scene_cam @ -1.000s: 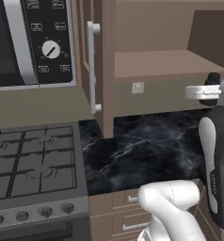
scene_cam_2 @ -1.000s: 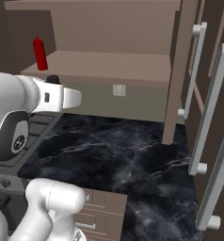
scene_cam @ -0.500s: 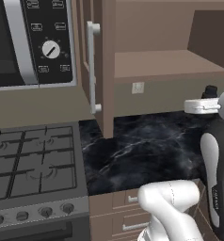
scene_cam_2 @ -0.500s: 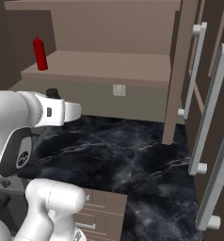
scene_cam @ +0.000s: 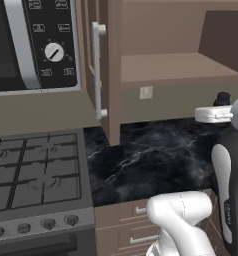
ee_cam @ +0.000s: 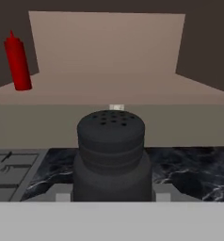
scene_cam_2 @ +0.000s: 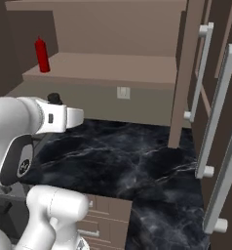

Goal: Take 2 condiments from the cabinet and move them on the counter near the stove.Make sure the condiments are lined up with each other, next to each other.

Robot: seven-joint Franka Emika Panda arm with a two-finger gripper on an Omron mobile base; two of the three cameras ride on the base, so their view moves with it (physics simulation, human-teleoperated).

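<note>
A dark grey shaker [ee_cam: 111, 155] with a perforated lid, one of the condiments, stands upright between my fingertips. My gripper [ee_cam: 112, 194] is shut on it, above the black veined counter [ee_cam: 198, 172] and in front of the open cabinet. From the bases the shaker's top [scene_cam: 222, 97] [scene_cam_2: 53, 98] pokes up behind my white hand. The red squeeze bottle [scene_cam_2: 41, 54] [ee_cam: 17, 61] stands at the left front of the brown cabinet shelf [scene_cam_2: 113, 66]. The stove [scene_cam: 36, 175] lies left of the counter [scene_cam: 151, 160].
An open cabinet door with a pale bar handle [scene_cam: 97, 70] juts out between stove and shelf. More open doors with handles [scene_cam_2: 220, 132] stand at the right. A microwave [scene_cam: 36, 45] hangs over the stove. A wall outlet [scene_cam_2: 123, 93] sits under the shelf.
My hand has come down from shelf height with the dark shaker in it and now hangs lower over the counter. The red bottle has not moved.
</note>
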